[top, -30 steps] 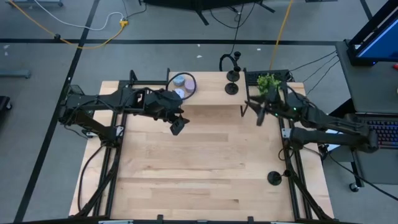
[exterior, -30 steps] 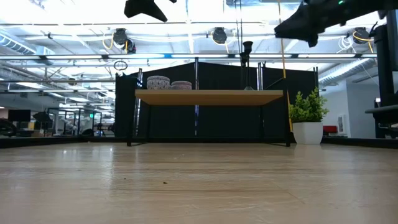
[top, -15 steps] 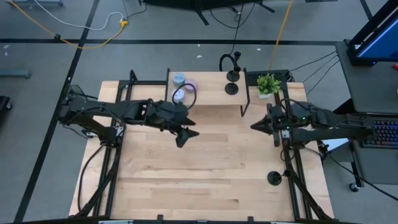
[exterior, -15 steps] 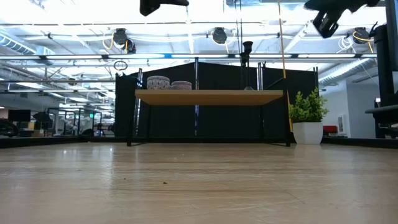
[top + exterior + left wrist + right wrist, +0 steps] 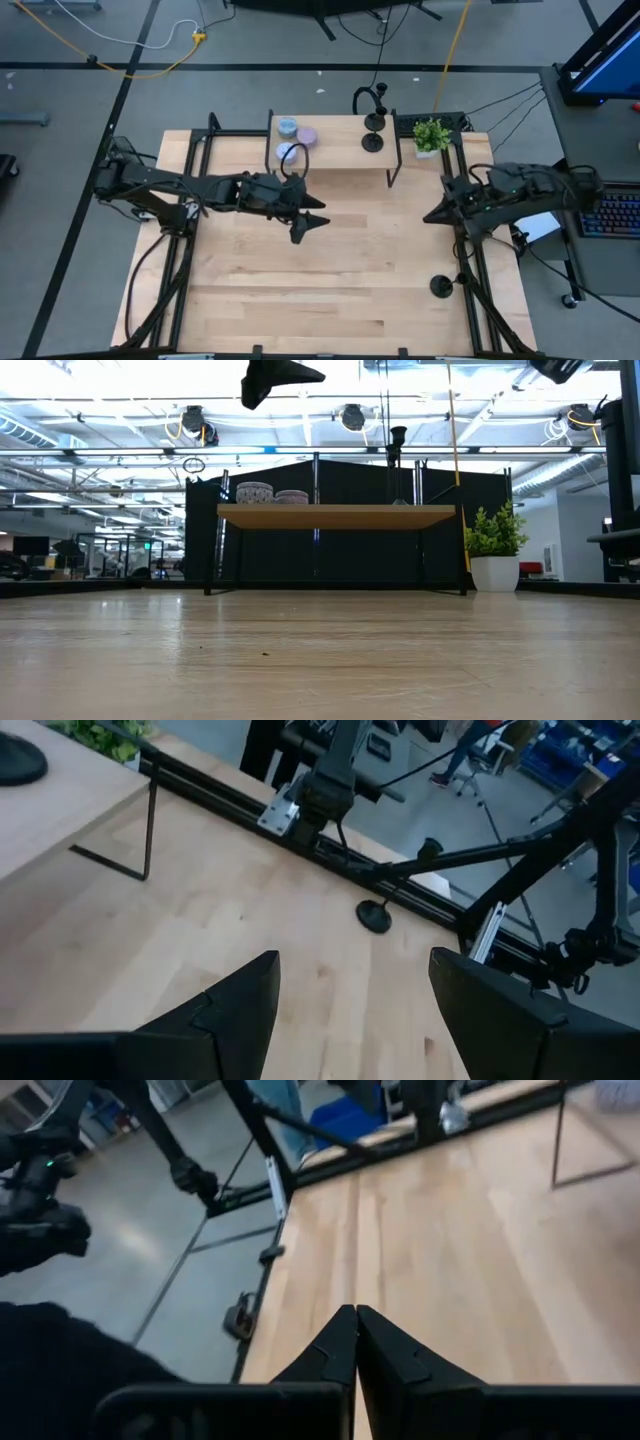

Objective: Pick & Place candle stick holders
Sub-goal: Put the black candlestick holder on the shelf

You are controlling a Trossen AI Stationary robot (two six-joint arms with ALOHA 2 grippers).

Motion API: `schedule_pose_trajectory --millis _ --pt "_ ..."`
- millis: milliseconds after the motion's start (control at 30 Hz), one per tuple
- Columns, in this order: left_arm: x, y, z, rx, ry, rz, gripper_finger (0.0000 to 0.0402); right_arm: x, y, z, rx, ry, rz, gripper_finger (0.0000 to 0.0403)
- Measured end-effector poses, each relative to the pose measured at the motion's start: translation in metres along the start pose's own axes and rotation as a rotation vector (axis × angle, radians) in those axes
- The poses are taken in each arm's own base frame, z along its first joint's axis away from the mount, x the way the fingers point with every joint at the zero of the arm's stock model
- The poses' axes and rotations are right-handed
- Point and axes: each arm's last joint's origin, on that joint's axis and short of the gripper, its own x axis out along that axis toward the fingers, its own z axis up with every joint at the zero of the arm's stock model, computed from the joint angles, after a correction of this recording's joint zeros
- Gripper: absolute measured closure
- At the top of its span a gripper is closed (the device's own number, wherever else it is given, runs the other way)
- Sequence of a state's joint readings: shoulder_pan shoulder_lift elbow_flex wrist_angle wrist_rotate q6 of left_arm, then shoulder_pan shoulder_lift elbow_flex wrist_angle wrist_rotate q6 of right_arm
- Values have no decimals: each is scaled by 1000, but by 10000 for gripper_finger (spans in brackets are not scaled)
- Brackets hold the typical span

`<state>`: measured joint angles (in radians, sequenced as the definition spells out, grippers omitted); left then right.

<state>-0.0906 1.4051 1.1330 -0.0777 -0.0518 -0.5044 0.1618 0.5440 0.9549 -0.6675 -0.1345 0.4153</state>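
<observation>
One black candle stick holder [image 5: 441, 287] stands on its disc base on the table by the right edge; the left wrist view shows it too [image 5: 375, 915]. Two more holders [image 5: 372, 142] [image 5: 375, 121] stand on the raised wooden shelf [image 5: 335, 150] at the far side. My left gripper [image 5: 312, 222] hangs open over the table's middle, in front of the shelf, with nothing between its fingers [image 5: 245, 1010]. My right gripper [image 5: 430, 215] is shut and empty, high up near the right edge [image 5: 356, 1342].
Three round candle tins [image 5: 296, 138] sit on the shelf's left part. A potted plant [image 5: 431, 133] stands at the far right beside the shelf. The shelf's thin black legs [image 5: 148, 820] reach down to the table. Bare wood lies across the table's middle and near half [image 5: 320, 290].
My left gripper has gone down and toward the table's near right, away from the tins, tipping from downward to nearly level. My right gripper has shut empty, swung from beside the shelf toward the right edge, and risen.
</observation>
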Motion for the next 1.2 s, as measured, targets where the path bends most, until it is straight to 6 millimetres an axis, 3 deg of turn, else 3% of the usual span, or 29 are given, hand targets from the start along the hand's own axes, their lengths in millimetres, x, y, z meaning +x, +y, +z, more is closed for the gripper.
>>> schedule_pose_trajectory --millis 167,433,600,833,1200 --pt "1 2 -3 49 9 7 137 -5 6 2 47 56 14 402" --pt "-15 4 -16 83 41 -31 137 -6 9 1 99 93 33 402" --pt "-41 6 -30 93 -1 -50 137 -3 8 -4 216 162 10 403" --pt "-88 20 -64 94 -30 -59 137 3 11 -10 385 273 11 403" --pt "-137 40 -105 107 -96 -138 137 18 23 -30 845 740 2 403"
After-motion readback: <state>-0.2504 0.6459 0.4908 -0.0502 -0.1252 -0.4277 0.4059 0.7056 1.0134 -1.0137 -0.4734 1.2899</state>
